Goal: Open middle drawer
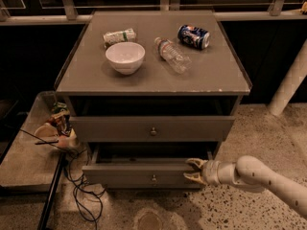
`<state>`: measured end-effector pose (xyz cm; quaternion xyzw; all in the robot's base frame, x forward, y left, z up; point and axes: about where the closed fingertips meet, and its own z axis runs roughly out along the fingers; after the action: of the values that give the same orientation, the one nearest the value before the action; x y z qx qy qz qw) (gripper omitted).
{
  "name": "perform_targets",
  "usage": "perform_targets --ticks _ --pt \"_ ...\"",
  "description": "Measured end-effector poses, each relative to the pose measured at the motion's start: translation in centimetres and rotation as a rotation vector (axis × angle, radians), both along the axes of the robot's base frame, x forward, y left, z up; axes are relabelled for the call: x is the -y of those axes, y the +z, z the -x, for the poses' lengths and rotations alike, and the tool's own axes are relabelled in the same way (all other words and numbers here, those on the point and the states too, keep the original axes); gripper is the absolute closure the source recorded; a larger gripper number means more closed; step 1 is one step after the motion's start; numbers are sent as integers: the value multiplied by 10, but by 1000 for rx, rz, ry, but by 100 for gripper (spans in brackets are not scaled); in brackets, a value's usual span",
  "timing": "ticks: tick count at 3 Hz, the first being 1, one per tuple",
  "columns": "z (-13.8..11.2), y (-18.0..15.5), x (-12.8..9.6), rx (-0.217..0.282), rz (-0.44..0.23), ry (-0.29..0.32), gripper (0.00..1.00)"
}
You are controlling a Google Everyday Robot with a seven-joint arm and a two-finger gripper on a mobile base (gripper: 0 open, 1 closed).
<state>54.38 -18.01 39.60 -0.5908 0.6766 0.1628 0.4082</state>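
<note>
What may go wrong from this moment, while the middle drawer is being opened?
The gripper is at the right end of the middle drawer, far from its knob; an off-centre pull may skew and jam it.
The cable on the floor lies close to the drawer's left corner and might catch.
The bottle and can lie on their sides on the cabinet top; a jolt might roll them.

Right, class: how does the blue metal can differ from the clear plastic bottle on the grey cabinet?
The blue metal can is short and opaque; the clear plastic bottle is longer, slimmer, see-through. The can lies nearer the back right; the bottle nearer the middle. Both lie on their sides. The gripper is down at the right end of the lower grey drawer front.
</note>
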Motion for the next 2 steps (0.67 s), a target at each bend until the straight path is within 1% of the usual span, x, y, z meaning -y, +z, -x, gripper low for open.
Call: perform_targets --ticks 1,2 --pt "0 9 0 0 0 0 100" --pt "-1 17 0 0 0 0 100"
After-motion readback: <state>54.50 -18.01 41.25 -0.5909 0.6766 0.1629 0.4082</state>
